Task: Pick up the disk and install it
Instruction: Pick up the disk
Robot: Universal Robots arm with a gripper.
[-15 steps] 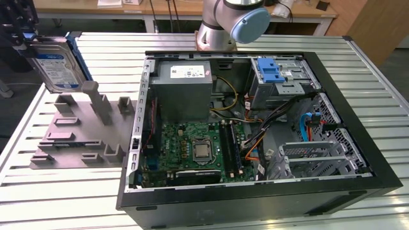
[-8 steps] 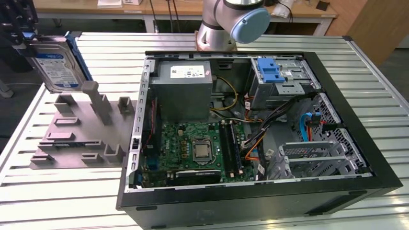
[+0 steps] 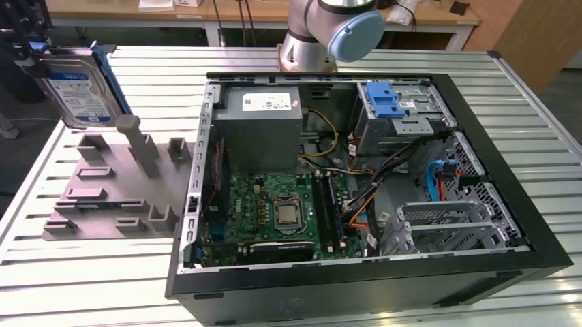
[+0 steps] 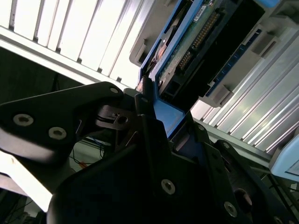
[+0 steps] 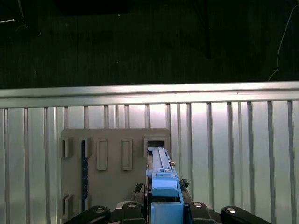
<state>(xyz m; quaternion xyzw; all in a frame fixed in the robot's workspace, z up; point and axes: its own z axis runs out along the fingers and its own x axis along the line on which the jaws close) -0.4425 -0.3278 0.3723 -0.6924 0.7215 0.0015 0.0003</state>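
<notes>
In the exterior view the disk (image 3: 78,88), a silver hard drive with a white-and-blue label and blue rails, hangs upright in the air at the far left. It is above the back of the grey fixture plate (image 3: 114,184). My gripper (image 3: 35,56) is shut on its upper end. In the second wrist view the black fingers (image 4: 142,109) clamp a blue rail, and the disk's circuit-board side (image 4: 196,42) extends away from them. The first wrist view looks along the disk's blue edge (image 5: 161,175) down to the fixture (image 5: 114,144), with the gripper (image 5: 163,212) shut on it.
An open black computer case (image 3: 364,286) lies on the slatted metal table (image 3: 91,286), to the exterior view's right of the fixture. Inside are a grey power supply box (image 3: 264,129), the motherboard (image 3: 282,211), loose cables, and a metal drive cage with a blue tab (image 3: 386,102). The arm's base (image 3: 318,34) stands behind the case.
</notes>
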